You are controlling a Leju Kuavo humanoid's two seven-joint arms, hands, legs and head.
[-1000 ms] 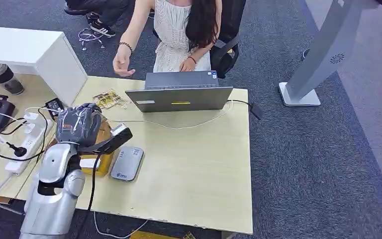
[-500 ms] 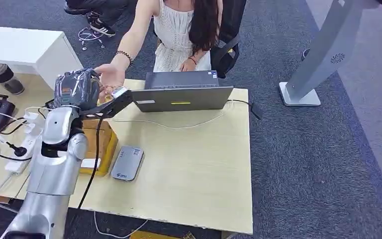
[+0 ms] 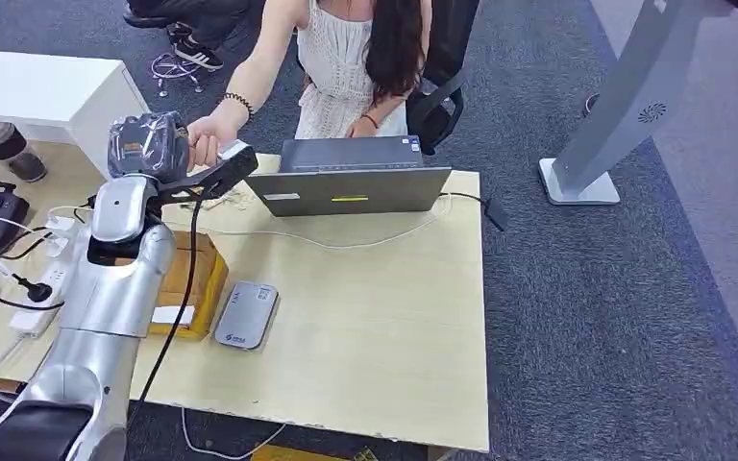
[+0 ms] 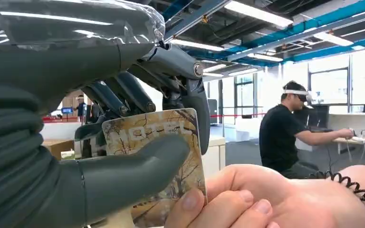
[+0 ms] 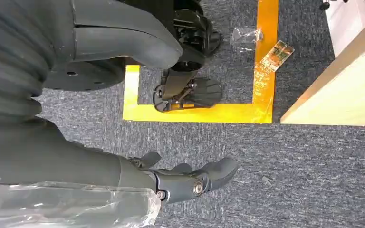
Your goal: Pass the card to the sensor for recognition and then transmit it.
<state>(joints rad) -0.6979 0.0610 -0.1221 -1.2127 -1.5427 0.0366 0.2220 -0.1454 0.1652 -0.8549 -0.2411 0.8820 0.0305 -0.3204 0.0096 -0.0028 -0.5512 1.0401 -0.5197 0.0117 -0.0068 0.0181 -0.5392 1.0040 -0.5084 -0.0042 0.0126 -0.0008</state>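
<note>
The robot's silver left arm rises from the near left corner of the head view and reaches away toward eleven o'clock, across the pale wooden table (image 3: 375, 327). Its left hand (image 3: 149, 146), wrapped in clear plastic, is raised above the table's far left corner. In the left wrist view the thick grey thumb (image 4: 138, 164) presses the card (image 4: 159, 164) against the dark fingers (image 4: 190, 95) behind it, so this hand holds the card upright. The card is printed with brown, bare-branch artwork and pale letters across its upper part that look like "HOTEL", though they are partly covered. A person's hand (image 4: 271, 199) touches the card's lower edge with a thumb, a black coiled band at the wrist.

The right hand (image 5: 190, 183) hangs over grey carpet marked with yellow floor tape (image 5: 197, 113); its fingers are loosely apart and hold nothing.

On the table nearest the robot, at about seven o'clock, a grey card reader (image 3: 246, 315) lies flat with a small logo too small to read. Just left of it sits a brown cardboard box (image 3: 192, 279). Farther off, at twelve o'clock, an open grey laptop (image 3: 348, 178) stands at the table's far edge. Behind it a person in a white dress (image 3: 346, 67) sits, one arm stretched toward the robot's left hand.
</note>
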